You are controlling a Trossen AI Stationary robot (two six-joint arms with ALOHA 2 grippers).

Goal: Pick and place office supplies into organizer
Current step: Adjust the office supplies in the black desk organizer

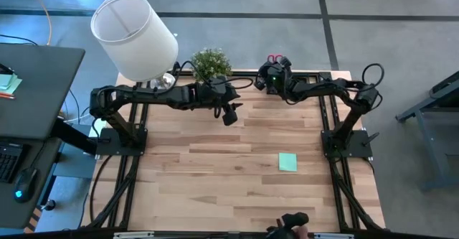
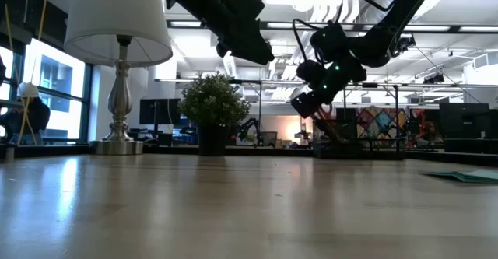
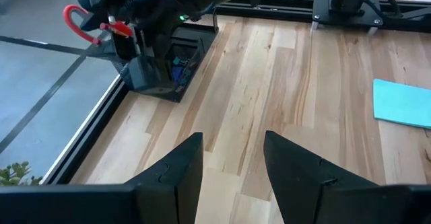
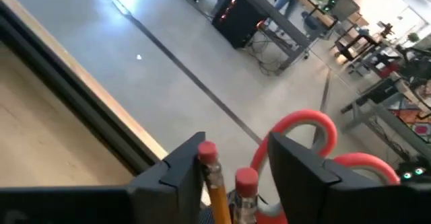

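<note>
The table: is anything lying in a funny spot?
Yes. One green sticky pad lies alone on the bare wood, far from the black organizer at the table's back edge, where the scissors and pencils already stand. Nothing looks spilled or broken.

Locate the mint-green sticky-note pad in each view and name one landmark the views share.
High view: the sticky-note pad lies flat on the wood, right of centre, toward the near edge.
Low view: a thin green sliver at the far right, on the tabletop.
Left wrist view: its corner shows at the right edge.
Right wrist view: not in it.
Shared landmark: the organizer under the right gripper, at the table's far edge.
</note>
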